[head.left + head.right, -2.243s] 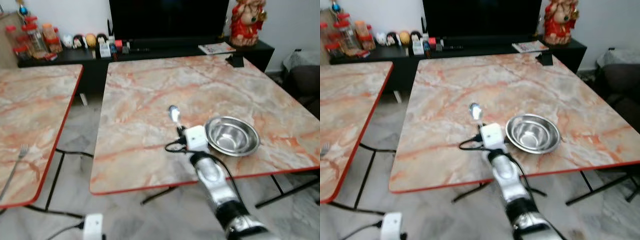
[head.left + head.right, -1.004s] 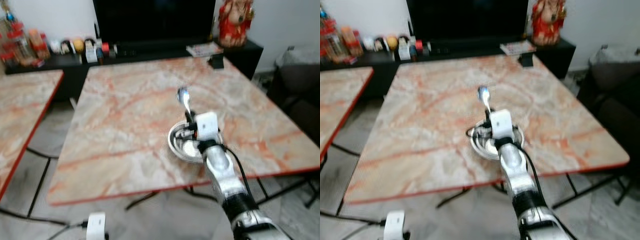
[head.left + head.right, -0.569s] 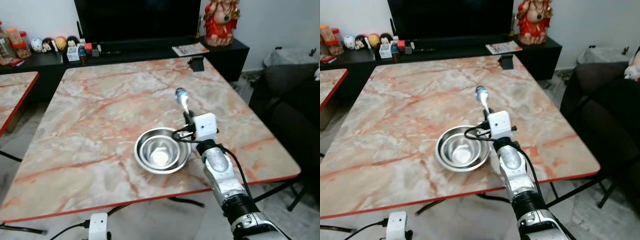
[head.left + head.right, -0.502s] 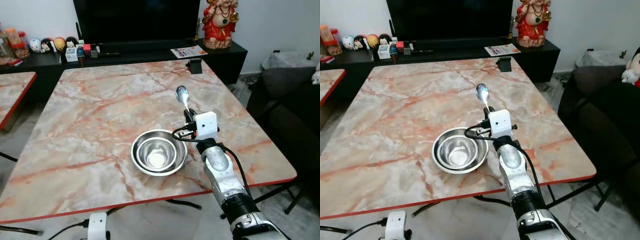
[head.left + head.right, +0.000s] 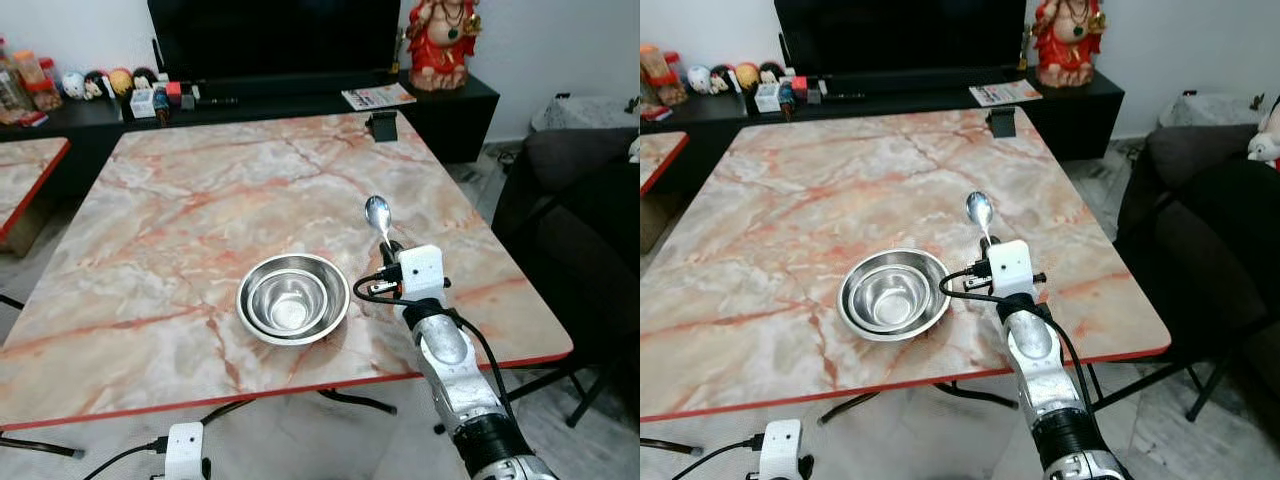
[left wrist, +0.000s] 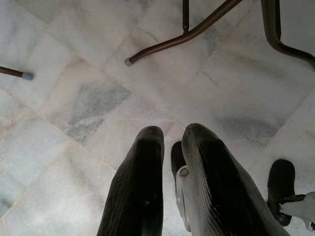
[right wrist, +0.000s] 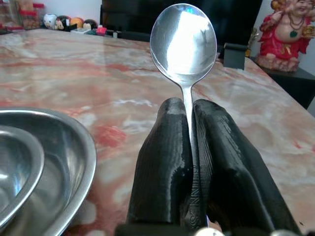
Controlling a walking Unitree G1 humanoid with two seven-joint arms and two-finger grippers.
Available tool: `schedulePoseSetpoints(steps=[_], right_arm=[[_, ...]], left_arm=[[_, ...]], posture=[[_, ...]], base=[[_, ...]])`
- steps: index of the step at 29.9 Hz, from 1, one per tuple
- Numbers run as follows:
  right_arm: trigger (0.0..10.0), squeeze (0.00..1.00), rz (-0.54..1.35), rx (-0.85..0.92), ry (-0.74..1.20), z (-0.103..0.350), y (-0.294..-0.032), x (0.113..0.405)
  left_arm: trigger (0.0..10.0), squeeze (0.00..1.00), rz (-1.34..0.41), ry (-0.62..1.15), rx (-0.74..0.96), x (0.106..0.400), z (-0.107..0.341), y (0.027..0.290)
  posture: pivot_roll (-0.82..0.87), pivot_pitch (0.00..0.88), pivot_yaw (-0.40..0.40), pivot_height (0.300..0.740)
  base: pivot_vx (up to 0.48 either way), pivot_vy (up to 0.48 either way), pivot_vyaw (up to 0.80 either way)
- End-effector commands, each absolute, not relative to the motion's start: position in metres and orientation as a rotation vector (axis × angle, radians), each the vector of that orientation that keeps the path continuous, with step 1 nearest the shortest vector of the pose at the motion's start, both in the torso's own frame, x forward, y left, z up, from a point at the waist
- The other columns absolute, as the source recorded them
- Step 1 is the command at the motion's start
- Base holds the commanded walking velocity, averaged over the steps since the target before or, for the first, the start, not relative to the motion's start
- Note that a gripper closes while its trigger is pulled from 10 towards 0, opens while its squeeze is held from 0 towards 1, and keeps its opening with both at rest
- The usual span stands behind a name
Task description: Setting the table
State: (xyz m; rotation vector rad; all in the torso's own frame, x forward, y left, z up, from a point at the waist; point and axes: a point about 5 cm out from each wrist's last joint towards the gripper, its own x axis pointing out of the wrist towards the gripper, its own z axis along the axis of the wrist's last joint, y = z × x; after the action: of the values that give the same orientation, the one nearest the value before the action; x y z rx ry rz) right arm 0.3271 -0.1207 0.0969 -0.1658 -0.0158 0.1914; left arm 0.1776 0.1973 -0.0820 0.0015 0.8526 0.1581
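Landmark for all positions: the steel bowl (image 5: pixel 293 297).

Marble table (image 5: pixel 180 200): largest item. I see the bowl sitting toward its near edge, apparently two nested bowls, rims up, already placed.

TV cabinet (image 5: pixel 250 105): beyond the bowl, past the table's far edge, carrying small ornaments and a red figurine (image 5: pixel 437 40). Not part of the job.

Right gripper (image 7: pixel 191 123): just right of the bowl and above the tabletop. Its two black fingers are pinched tight on the spoon handle, no gap either side.

Spoon (image 5: pixel 980 212): held upright, scoop uppermost, facing the wrist camera. I judge the grip low on the handle keeps the scoop free for laying it flat beside the bowl's right rim. It is not yet down.

Left gripper (image 6: pixel 170 147): hangs idle just off the table's near edge, aimed at the tiled floor, fingers nearly together and holding nothing.
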Motion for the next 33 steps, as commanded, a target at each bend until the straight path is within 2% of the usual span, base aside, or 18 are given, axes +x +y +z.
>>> schedulePoseSetpoints(steps=[1,13,19,33], right_arm=[[10.0,0.00,0.169,-0.169,-0.004,0.098,-0.125,0.327],[10.0,0.00,0.126,-0.164,0.121,0.086,-0.128,0.335],[10.0,0.00,0.167,-0.124,0.237,0.072,-0.121,0.341],[10.0,0.00,0.167,-0.109,0.278,0.066,-0.116,0.343]], left_arm=[[10.0,0.00,0.157,0.868,0.003,0.175,-0.083,0.200],[10.0,0.00,0.157,0.873,0.002,0.175,-0.083,0.199],[10.0,0.00,0.159,0.887,0.003,0.174,-0.084,0.199],[10.0,0.00,0.158,0.901,0.009,0.171,-0.086,0.200]], posture=[[-0.06,0.000,0.031,0.740],[-0.05,0.000,0.033,0.740],[-0.04,0.000,0.028,0.740],[-0.04,0.000,0.030,0.740]], base=[[0.000,0.000,0.00],[0.000,0.000,0.00],[0.000,0.000,0.00],[0.000,0.000,0.00]])
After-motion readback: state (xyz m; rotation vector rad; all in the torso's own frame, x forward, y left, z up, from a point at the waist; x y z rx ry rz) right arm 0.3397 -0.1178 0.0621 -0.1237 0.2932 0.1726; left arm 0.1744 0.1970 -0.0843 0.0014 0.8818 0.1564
